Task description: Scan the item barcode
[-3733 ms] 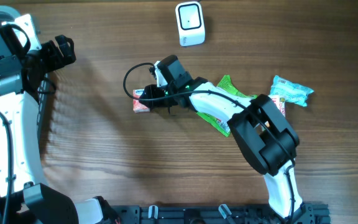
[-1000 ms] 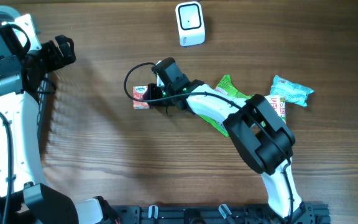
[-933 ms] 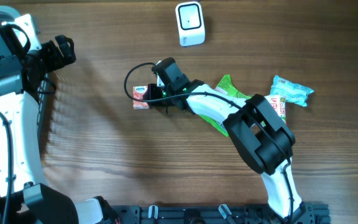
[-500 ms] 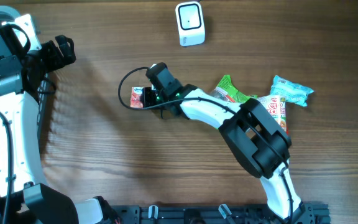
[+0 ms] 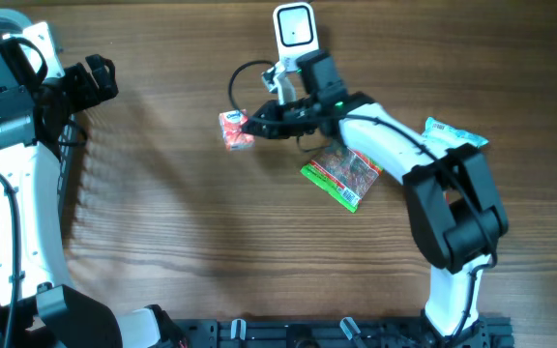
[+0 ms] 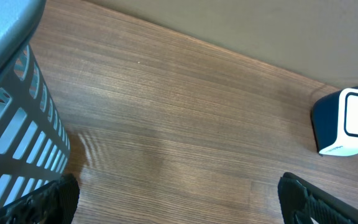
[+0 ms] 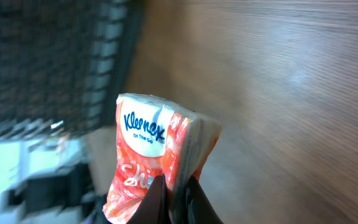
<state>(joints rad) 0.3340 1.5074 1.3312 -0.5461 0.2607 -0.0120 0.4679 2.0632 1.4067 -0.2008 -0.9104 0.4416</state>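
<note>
A small red and white Kleenex tissue pack [image 5: 235,129] [image 7: 157,155] hangs above the table, pinched at its edge by my right gripper [image 5: 252,126] [image 7: 176,190], which is shut on it. The white barcode scanner [image 5: 295,37] [image 6: 345,121] stands at the back of the table, just behind the right wrist. My left gripper [image 5: 93,79] [image 6: 179,202] is open at the far left beside the basket, with nothing between its fingers. No barcode shows on the pack's visible faces.
A green and red snack bag [image 5: 345,174] lies right of centre, and a light blue packet [image 5: 454,141] at the far right. A slatted grey basket [image 6: 11,143] stands at the left edge, by the left arm.
The right gripper has closed tight on the tissue pack, lifted it off the table and swung it back and to the right, toward the scanner. The green snack bag now lies partly uncovered. The left arm is unmoved.
</note>
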